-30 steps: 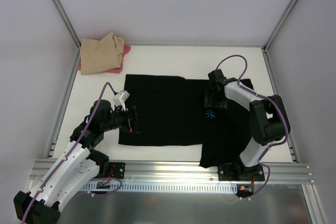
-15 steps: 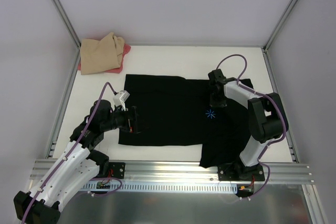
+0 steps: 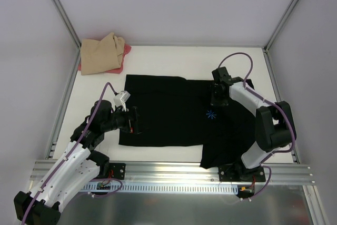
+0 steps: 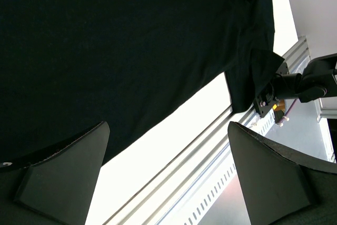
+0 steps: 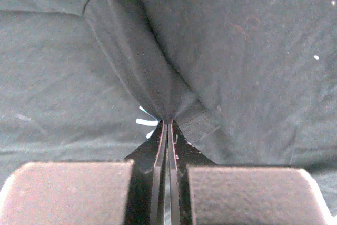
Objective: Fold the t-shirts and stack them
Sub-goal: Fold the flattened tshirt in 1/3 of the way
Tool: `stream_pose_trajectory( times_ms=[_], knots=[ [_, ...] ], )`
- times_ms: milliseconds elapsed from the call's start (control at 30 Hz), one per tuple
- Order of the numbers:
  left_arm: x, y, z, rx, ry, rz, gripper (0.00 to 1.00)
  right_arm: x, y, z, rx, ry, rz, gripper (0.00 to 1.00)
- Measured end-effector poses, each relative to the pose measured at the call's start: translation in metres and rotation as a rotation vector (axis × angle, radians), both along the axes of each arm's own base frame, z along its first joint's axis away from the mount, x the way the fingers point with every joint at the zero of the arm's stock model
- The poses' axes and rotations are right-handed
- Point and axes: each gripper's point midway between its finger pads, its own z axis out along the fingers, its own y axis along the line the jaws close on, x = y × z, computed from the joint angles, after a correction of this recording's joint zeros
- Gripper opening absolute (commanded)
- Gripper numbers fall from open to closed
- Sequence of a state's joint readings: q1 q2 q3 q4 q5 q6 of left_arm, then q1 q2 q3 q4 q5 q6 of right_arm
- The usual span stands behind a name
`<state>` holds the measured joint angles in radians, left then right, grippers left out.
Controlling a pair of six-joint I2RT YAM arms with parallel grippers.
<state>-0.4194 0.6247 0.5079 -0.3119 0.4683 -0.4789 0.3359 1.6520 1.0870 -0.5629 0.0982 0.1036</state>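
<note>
The black t-shirt [image 3: 168,114] lies spread on the white table, its light-blue starburst mark [image 3: 211,114] facing up. My right gripper [image 3: 217,100] is down on it just beyond the mark, shut on a pinched ridge of the black cloth [image 5: 158,82]; its closed tips [image 5: 167,124] sit beside the starburst [image 5: 145,121]. My left gripper [image 3: 138,120] hovers over the shirt's near-left part, wide open and holding nothing [image 4: 167,130], with black cloth [image 4: 131,40] below it. The tan t-shirt [image 3: 100,54] lies bunched on the pink-red one [image 3: 127,50] at the far left corner.
An aluminium rail [image 3: 174,171] runs along the near table edge, with the arm bases bolted to it. Frame posts [image 3: 63,19] and walls close the sides and back. The shirt's near-right part hangs toward the right arm's base [image 4: 295,80].
My right gripper has closed on a fold of the black t-shirt, and that arm's elbow has swung out to the right. The left arm has not moved.
</note>
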Motion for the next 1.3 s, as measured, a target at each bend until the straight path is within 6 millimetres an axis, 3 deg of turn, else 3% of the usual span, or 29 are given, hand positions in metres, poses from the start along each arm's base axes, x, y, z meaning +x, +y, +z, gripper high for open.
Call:
stream_pose_trajectory(
  times_ms=[167, 867, 1300],
  knots=[
    [0.0, 0.0, 0.0, 0.0, 0.001, 0.0, 0.99, -0.006, 0.005, 0.013, 0.041, -0.006, 0.013, 0.0],
    [0.0, 0.0, -0.001, 0.001, 0.003, 0.0, 0.99, -0.027, 0.024, 0.032, 0.132, 0.025, 0.057, 0.0],
    [0.0, 0.0, -0.001, 0.001, 0.003, 0.0, 0.99, -0.009, 0.042, 0.053, 0.178, -0.011, 0.083, 0.0]
  ],
)
